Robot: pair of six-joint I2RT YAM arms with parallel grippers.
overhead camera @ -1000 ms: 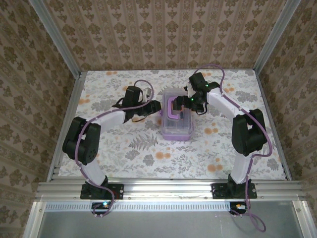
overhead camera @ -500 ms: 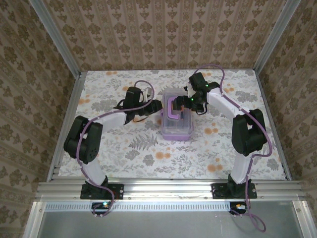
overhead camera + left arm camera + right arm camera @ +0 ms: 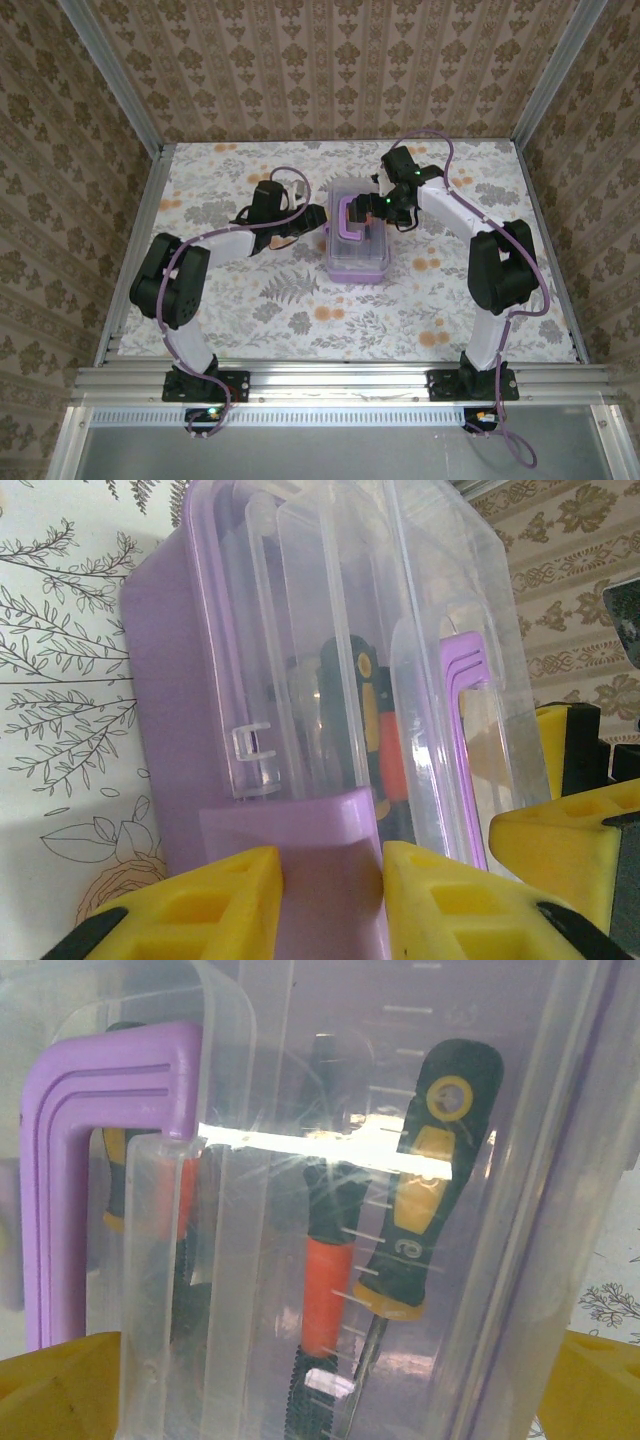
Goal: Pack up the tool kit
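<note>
You had screwdriver (image 3: 425,1180) etc. inside box (image 3: 357,240), table (image 3: 480,300) centre, lid (image 3: 340,600) down. Your left gripper (image 3: 330,900) part open against latch (image 3: 300,845) at box's 9 o'clock; right gripper (image 3: 330,1390) spread wide at 1 o'clock. Only latching left, likely.

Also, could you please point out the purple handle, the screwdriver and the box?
handle (image 3: 50,1210): right wrist view, on its upright bar.
screwdriver (image 3: 425,1175): right wrist view, on its black and yellow grip.
box (image 3: 357,270): top external view, on its near purple wall.
</note>
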